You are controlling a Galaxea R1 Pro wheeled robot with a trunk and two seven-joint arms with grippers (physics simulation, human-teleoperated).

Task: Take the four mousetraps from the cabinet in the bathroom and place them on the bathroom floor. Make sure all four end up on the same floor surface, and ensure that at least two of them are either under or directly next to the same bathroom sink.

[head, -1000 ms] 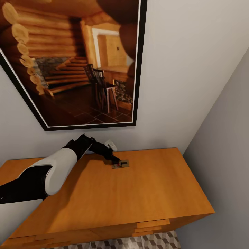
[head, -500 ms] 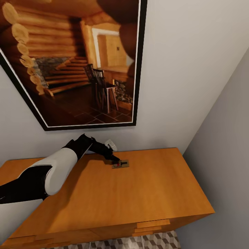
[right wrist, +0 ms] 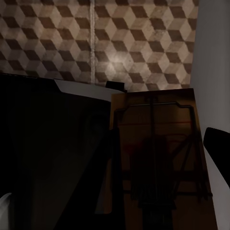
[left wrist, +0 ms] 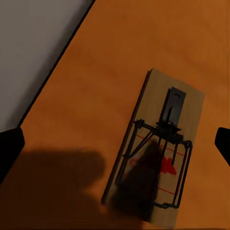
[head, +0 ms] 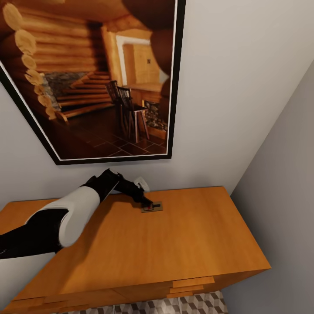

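Left claw [head: 147, 203], seen from the head, hovers at a mousetrap [head: 152, 206] lying flat on the cabinet [head: 174, 244] near the wall; its tips are too small to judge. Left wrist: fingers [left wrist: 9, 148] spread, straddling the trap. Right wrist: right claw [right wrist: 158, 158] clamps a shadowed second mousetrap [right wrist: 158, 143] above the bathroom floor [right wrist: 72, 43].

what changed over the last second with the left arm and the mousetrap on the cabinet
Very little. The left arm's elbow lifted slightly while the left claw stayed low over the mousetrap, fingers wide apart and not closed on it. The mousetrap lies flat in the same spot on the cabinet. The right claw holds another mousetrap. The camera did not move.
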